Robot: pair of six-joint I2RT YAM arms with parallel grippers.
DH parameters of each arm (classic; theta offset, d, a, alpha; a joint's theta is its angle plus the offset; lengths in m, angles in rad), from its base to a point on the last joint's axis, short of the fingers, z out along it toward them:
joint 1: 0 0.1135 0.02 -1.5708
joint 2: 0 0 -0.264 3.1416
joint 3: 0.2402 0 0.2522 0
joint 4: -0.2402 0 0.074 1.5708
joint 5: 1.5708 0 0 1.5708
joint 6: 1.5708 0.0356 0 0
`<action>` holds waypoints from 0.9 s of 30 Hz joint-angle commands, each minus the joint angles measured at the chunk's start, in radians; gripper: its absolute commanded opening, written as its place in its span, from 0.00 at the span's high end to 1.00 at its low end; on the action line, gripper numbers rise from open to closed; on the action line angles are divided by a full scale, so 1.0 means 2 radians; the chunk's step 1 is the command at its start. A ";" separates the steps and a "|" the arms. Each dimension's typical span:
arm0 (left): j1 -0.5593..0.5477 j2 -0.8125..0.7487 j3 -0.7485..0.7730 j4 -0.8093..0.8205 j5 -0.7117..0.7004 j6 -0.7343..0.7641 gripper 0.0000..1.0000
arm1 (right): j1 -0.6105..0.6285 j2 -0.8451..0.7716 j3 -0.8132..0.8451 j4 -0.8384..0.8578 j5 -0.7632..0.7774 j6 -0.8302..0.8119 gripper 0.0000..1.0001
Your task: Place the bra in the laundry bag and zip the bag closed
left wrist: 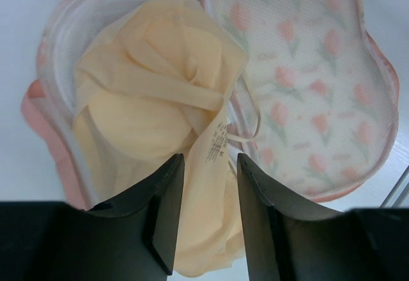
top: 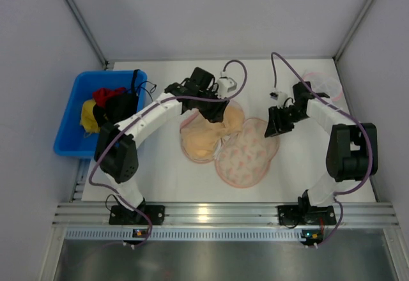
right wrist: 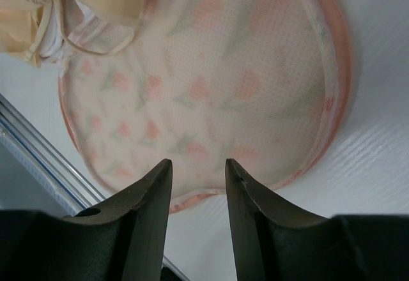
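Note:
The laundry bag lies unzipped and spread open in the middle of the table, its tulip-printed flap folded out to the right. The tan bra is crumpled on the bag's other half, whose pink edge shows round it. My left gripper hovers over the bra's far edge. Its jaws stand apart with bra fabric showing loose in the gap. My right gripper is open just above the printed flap's rim, holding nothing. The zip slider is not visible.
A blue bin at the left holds red, yellow and black clothes. A small round pink-rimmed mesh item lies at the back right. An aluminium rail runs along the near edge.

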 commanded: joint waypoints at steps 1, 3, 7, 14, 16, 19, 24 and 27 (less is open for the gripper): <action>0.039 -0.058 -0.033 0.007 -0.007 -0.027 0.54 | 0.009 -0.012 0.041 0.023 0.006 0.022 0.60; 0.062 -0.067 -0.042 0.006 -0.012 -0.037 0.52 | 0.008 -0.015 0.038 0.017 0.032 0.020 0.59; 0.135 -0.067 -0.055 0.006 -0.023 -0.040 0.52 | 0.001 -0.031 0.018 -0.002 0.081 0.021 0.57; 0.113 -0.113 -0.102 0.016 0.010 0.032 0.48 | -0.018 -0.050 -0.011 -0.023 0.119 0.022 0.44; 0.063 -0.125 -0.111 0.017 -0.008 0.064 0.48 | -0.019 -0.034 -0.014 -0.023 0.125 0.027 0.44; -0.022 -0.127 -0.112 0.017 -0.046 0.085 0.47 | -0.025 -0.018 -0.018 -0.017 0.114 0.040 0.44; -0.152 -0.075 -0.068 0.017 -0.134 0.033 0.46 | -0.065 -0.012 -0.003 -0.016 0.062 0.063 0.43; -0.221 -0.009 -0.003 0.016 -0.167 -0.016 0.46 | -0.092 -0.018 0.018 -0.026 0.051 0.066 0.36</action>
